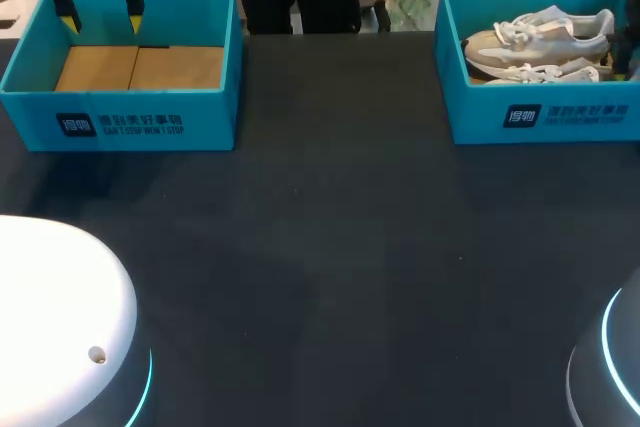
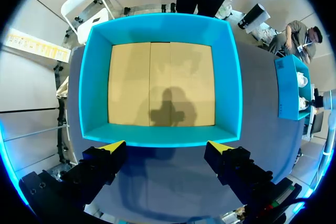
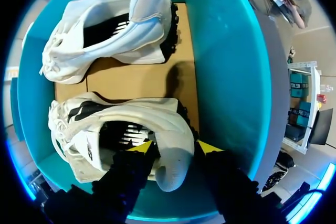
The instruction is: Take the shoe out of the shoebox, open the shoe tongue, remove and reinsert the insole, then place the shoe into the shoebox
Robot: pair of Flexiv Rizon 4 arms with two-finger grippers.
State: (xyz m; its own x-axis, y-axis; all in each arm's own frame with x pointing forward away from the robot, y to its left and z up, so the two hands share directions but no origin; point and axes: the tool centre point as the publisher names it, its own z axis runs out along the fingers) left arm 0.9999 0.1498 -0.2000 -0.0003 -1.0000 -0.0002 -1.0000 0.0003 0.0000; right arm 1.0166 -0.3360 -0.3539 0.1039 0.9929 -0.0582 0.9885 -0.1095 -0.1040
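**Lifting the first shoe out of the shoebox by its heel.**
My right gripper (image 3: 174,148) straddles the heel of the nearer shoe (image 3: 131,124) with a finger pressed to each side, so it grips the shoe. A second shoe (image 3: 105,30) lies just beside it in the same shoebox (image 3: 220,51). I judge the lift should go straight up and slowly, so the toe clears the wall and the laces do not snag the second shoe. My left gripper (image 1: 100,12) hangs open over the empty box (image 1: 130,117), well apart, free to steady the toe later.
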